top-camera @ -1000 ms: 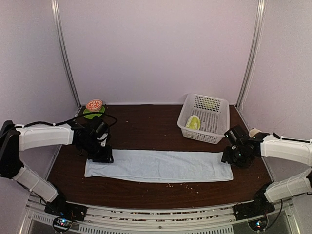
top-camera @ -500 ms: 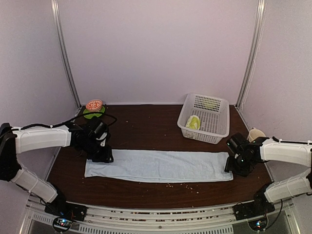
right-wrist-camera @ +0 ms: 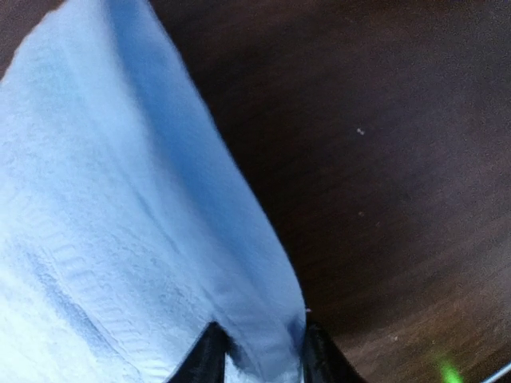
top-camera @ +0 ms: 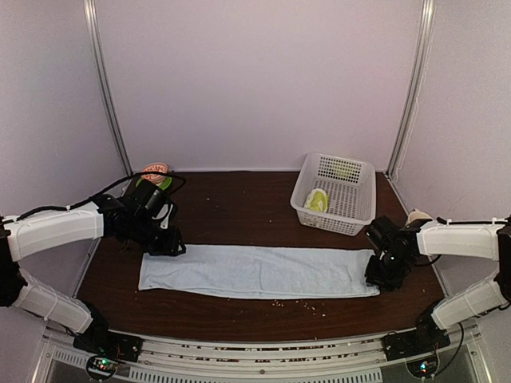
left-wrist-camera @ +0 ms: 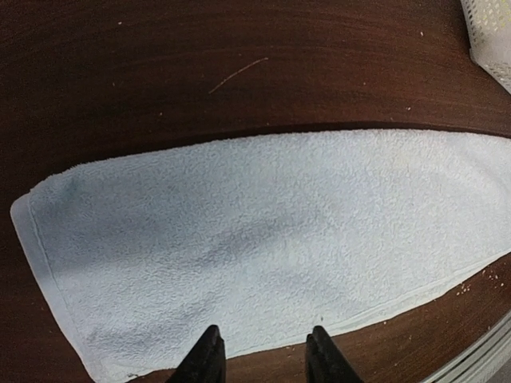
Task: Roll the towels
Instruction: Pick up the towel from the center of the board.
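1. Table [top-camera: 239,209]: dark wood, with crumbs scattered near the front edge.
2. Blue towel [top-camera: 259,271]: lies flat and unrolled, lengthwise across the table's middle.
3. Basket [top-camera: 342,222]: white, at far right, behind the blue towel's right end.
4. Left gripper [left-wrist-camera: 263,359]: over the blue towel's left end, fingers narrowly apart, holding nothing.
5. Right gripper [right-wrist-camera: 259,355]: pinching the blue towel's right edge.
6. Green towel [top-camera: 317,200]: bundled inside the basket.

The dark brown table [top-camera: 239,209] in front of me had the long light-blue towel [top-camera: 263,271] lying mostly flat across it. White basket [top-camera: 335,220] sat back right, a green-and-orange round thing [top-camera: 155,177] back left, and crumbs [top-camera: 299,304] were scattered along the near edge.
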`<state>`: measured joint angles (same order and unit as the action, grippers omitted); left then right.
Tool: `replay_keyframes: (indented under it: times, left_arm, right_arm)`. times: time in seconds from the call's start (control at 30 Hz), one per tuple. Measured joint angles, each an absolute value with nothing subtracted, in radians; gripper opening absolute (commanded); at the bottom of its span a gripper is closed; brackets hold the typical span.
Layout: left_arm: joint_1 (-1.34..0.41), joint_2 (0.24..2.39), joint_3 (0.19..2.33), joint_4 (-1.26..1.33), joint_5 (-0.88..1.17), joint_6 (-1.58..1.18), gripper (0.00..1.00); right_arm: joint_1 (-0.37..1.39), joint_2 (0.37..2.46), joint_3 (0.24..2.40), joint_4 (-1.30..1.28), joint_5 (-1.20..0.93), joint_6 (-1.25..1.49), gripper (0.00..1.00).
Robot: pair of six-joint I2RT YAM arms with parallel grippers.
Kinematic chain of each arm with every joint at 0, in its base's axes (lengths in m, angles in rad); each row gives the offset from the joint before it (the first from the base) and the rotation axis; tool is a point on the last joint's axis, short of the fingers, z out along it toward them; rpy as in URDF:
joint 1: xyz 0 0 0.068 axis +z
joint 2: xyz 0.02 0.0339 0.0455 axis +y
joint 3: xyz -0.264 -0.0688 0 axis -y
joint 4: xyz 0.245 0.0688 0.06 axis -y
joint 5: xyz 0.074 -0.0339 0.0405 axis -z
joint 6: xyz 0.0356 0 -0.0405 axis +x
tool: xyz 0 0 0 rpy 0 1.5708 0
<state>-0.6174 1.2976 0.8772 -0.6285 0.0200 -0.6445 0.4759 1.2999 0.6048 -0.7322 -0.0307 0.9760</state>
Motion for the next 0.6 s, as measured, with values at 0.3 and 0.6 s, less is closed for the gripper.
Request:
replay_keyframes:
  times: [0.3, 0.6]
  left_arm:
    - [-0.617, 1.293, 0.879, -0.638, 0.016, -0.625, 0.34]
    - [-0.617, 1.290, 0.887, -0.649, 0.015, -0.622, 0.32]
  right_arm:
    - [0.476, 1.228, 0.601, -0.769, 0.004, 1.014, 0.00]
    - [0.476, 1.068, 0.789, -0.918, 0.116, 0.857, 0.00]
